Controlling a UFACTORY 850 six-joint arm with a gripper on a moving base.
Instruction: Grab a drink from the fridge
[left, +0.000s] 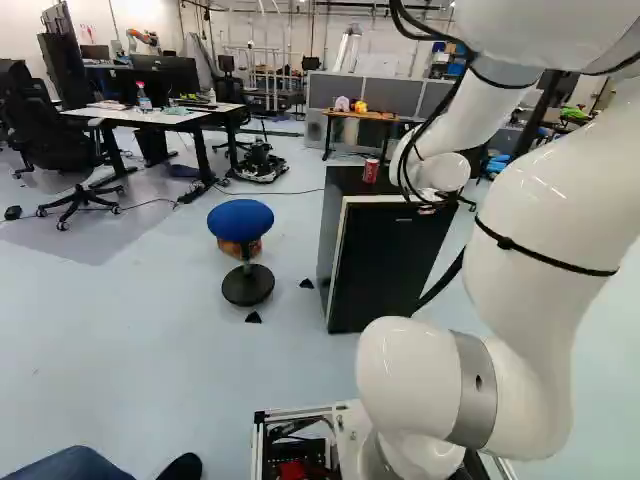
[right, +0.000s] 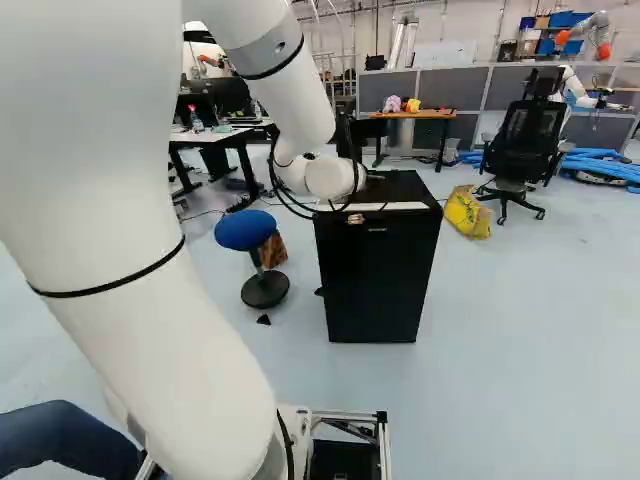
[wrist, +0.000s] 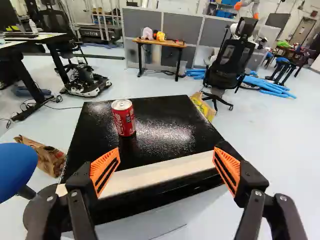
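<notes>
Drink can (wrist: 123, 118), red with a silver lid, stands up straight on the black top of the fridge (wrist: 160, 115). It sits between the front and back edges, a bit nearer the side edge by the blue stool (left: 240, 218). A white strip (wrist: 160, 171) runs along the front edge.

The white arm (left: 520, 270) bends toward the fridge, and its black pincer (left: 428, 206) points at it. In the wrist view, the pincer (wrist: 166, 167) is wide open and has hold of nothing. Its two orange pads (wrist: 105, 171) are far apart, and the can is ahead, nearer the left pad than the right one.

Something brown (wrist: 47, 157) lies on the floor just beside the stool. On the other side of the fridge are a yellow bag (right: 466, 212) and a black chair (right: 525, 140) with wheels.
</notes>
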